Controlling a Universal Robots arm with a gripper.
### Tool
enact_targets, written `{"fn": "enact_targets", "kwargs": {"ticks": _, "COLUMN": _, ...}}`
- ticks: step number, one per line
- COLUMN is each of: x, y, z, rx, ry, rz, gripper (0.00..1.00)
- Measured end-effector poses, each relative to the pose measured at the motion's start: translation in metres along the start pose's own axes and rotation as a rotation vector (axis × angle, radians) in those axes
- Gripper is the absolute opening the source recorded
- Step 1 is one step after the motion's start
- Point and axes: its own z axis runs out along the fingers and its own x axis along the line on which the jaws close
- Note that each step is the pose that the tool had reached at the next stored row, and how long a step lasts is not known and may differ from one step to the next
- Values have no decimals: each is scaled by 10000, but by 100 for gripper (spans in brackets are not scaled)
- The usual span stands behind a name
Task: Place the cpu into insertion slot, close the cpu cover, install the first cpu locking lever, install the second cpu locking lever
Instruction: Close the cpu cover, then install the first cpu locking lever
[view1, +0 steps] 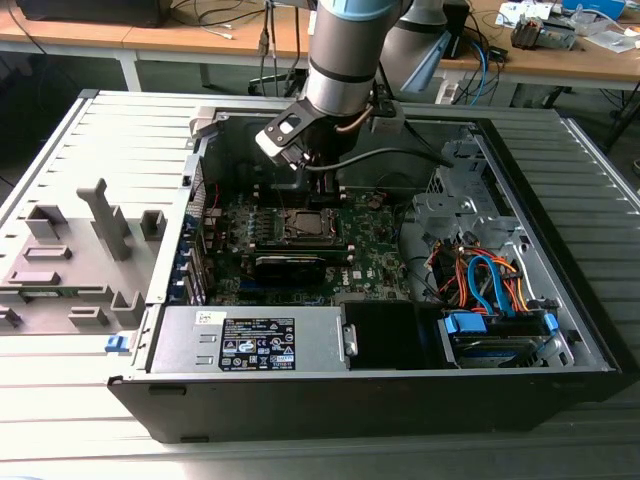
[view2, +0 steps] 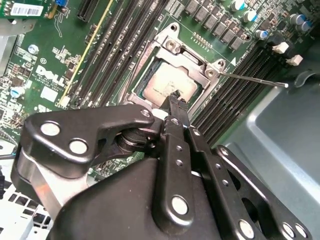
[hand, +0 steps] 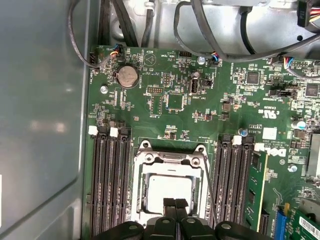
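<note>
- What are the fingers (view2: 176, 107) doing?
- They are pressed together and hold nothing. Their tip hangs right over the cpu (view2: 165, 85), very near it. I cannot tell if it touches.
- Why shut like that?
- I think shut fingers make one thin tip. That is good for pushing a small thing in a tight spot.
- Where is the cpu?
- Right under the fingers, lying flat in the slot (hand: 141, 150). The cover (hand: 165, 165) looks down on it, and the grey top shows through its window.
- And the levers?
- One thin lever (view2: 250, 80) sticks out from the slot's corner, just beside the fingers, over the long black memory rows (hand: 107, 185). It looks loose to me, not clipped. I cannot make out the other one.
- What else is around?
- Memory rows lie on both sides of the fingers. Farther off there is a round battery (hand: 127, 76) on the green board (hand: 150, 120), then cables (hand: 127, 27) and the grey case wall (hand: 40, 125). In the exterior view the arm (view1: 345, 50) reaches down into the open case, and a long black card (view1: 290, 265) lies near the slot.
- Is anything in the way?
- The rows sit low. I think the loose lever is the closest thing to bump.
</note>
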Motion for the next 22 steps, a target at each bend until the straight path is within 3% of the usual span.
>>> {"fn": "enact_targets", "kwargs": {"ticks": 5, "x": 2, "y": -6, "z": -67, "rx": 0, "ry": 1, "rz": 0, "gripper": 11}}
{"fn": "enact_targets", "kwargs": {"ticks": 16, "x": 1, "y": -6, "z": -70, "rx": 1, "ry": -2, "rz": -15, "gripper": 11}}
{"fn": "enact_targets", "kwargs": {"ticks": 22, "x": 1, "y": -6, "z": -70, "rx": 5, "ry": -19, "rz": -214, "gripper": 11}}
